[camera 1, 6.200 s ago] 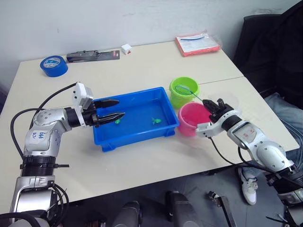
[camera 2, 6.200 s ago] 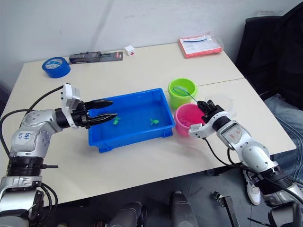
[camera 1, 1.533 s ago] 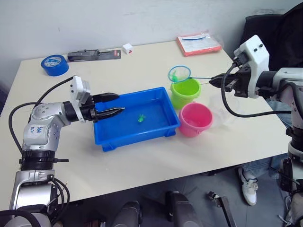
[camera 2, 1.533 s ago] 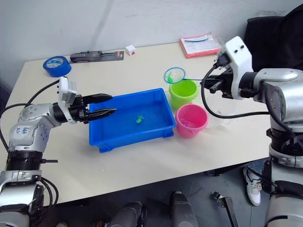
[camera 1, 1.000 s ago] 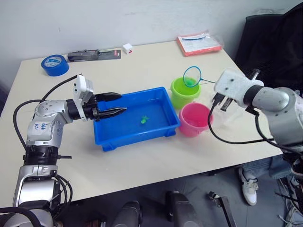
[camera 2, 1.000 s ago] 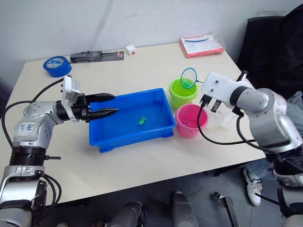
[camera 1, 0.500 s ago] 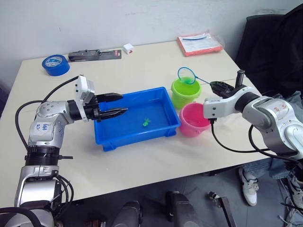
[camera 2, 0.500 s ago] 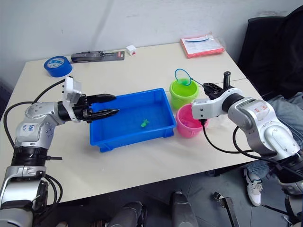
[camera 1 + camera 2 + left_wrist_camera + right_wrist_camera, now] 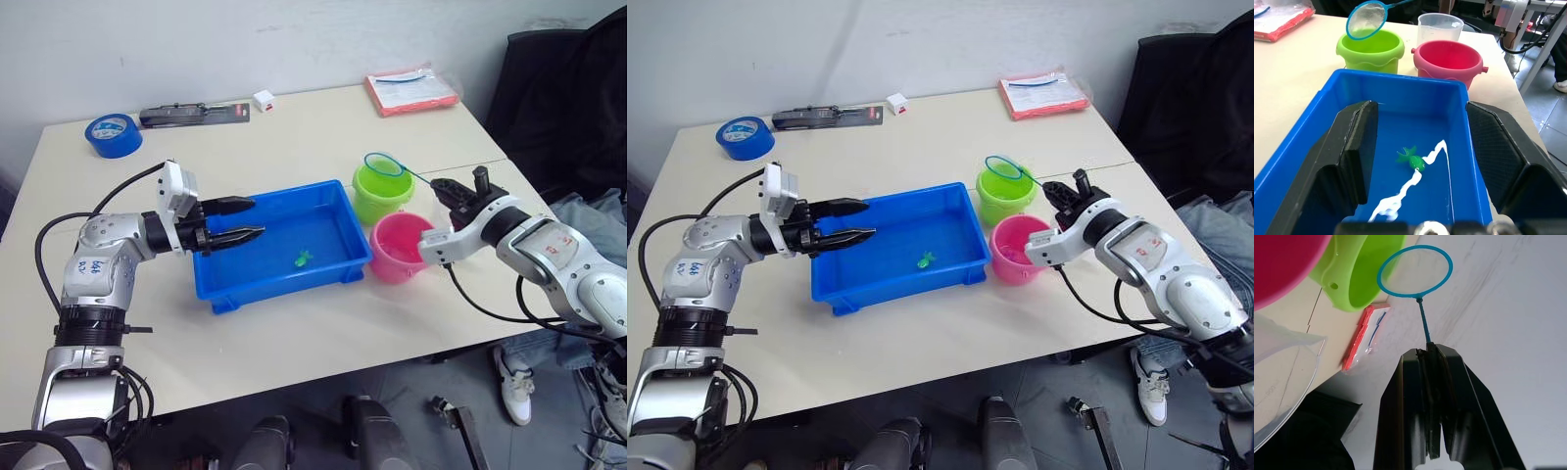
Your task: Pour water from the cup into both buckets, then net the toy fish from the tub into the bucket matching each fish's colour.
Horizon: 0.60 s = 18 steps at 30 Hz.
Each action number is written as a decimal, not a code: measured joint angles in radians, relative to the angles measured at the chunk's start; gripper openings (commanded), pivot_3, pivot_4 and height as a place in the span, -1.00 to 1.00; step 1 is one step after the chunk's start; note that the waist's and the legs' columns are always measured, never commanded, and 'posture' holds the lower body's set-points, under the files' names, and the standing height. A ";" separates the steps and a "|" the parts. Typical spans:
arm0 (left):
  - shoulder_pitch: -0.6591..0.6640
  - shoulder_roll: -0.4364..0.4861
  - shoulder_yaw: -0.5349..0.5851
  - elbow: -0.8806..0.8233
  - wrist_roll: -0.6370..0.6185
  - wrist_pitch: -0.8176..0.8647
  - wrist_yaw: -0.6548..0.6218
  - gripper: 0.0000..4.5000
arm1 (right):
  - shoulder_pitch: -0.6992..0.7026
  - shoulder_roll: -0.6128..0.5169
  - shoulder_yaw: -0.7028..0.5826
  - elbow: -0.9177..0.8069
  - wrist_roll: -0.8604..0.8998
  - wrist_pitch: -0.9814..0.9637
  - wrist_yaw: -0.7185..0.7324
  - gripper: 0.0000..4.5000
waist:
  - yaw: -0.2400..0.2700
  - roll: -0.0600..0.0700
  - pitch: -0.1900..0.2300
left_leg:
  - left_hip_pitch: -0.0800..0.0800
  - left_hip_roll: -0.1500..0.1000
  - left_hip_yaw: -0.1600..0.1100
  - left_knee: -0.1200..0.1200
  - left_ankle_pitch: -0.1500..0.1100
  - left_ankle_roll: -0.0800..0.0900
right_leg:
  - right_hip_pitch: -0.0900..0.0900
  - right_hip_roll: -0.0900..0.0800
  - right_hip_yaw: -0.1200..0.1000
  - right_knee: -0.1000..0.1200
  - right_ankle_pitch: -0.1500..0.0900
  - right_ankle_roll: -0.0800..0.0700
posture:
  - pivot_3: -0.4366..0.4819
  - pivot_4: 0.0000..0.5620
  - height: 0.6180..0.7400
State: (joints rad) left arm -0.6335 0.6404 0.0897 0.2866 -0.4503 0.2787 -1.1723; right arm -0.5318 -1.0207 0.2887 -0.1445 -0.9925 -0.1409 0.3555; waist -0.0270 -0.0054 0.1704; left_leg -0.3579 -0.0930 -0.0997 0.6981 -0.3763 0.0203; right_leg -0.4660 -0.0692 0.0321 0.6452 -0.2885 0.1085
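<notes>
Right tool: pressing together on the thin handle of the net, which is reaching out toward ten o'clock so the blue hoop is hanging over the far rim of the lime green bucket, tilted, probably so any green catch would drop into the matching pail. Mesh: appearing empty in the right wrist view. Left tool: spreading wide, holding nothing, poised over the nine o'clock end of the tub, its fingers hanging above the walls, likely placed there to steady the tray while the netting is going on. Toy fish: one green piece lying on the tub floor toward the four o'clock side, well apart from the net, waiting to be scooped; no pink fish is showing in the tub. Pink bucket: standing at three o'clock of the tub, just beside the green one. Cup: standing upright beyond the pink bucket, plain in the left wrist view, which is also showing a pale streak on the tub floor by the fish. Table: also carrying a blue tape roll at eleven o'clock and a red packet at one o'clock.
</notes>
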 measured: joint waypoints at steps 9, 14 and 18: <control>0.039 0.053 0.012 -0.023 -0.018 0.061 -0.029 0.38 | -0.170 0.130 -0.125 -0.053 0.507 0.164 0.415 -0.65 | -0.004 0.000 0.000 | 0.000 0.002 -0.001 0.000 0.000 0.000 | 0.001 0.001 0.000 0.000 0.000 0.000 | -0.05 -0.47 1.00; 0.079 0.105 0.029 -0.076 -0.034 0.116 -0.048 0.38 | -0.305 0.173 -0.129 -0.055 0.745 0.449 0.708 -0.65 | -0.001 0.000 0.000 | 0.000 0.001 -0.002 0.000 0.000 0.000 | 0.002 0.000 0.001 0.000 0.000 0.000 | -0.05 -0.47 1.00; 0.129 0.131 0.049 -0.128 -0.046 0.150 -0.053 0.38 | -0.356 0.175 -0.029 -0.060 0.838 0.637 0.897 -0.65 | 0.001 0.000 0.000 | 0.000 0.001 -0.004 0.000 0.000 0.000 | 0.002 0.000 0.001 0.001 0.000 0.000 | -0.05 -0.47 1.00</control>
State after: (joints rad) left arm -0.5046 0.7718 0.1391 0.1589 -0.4958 0.4287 -1.2257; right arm -0.8875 -0.8459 0.2597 -0.2046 -0.1550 0.4965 1.2526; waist -0.0257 -0.0054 0.1704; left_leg -0.3580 -0.0920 -0.1033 0.6977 -0.3764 0.0203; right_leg -0.4636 -0.0697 0.0330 0.6457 -0.2886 0.1085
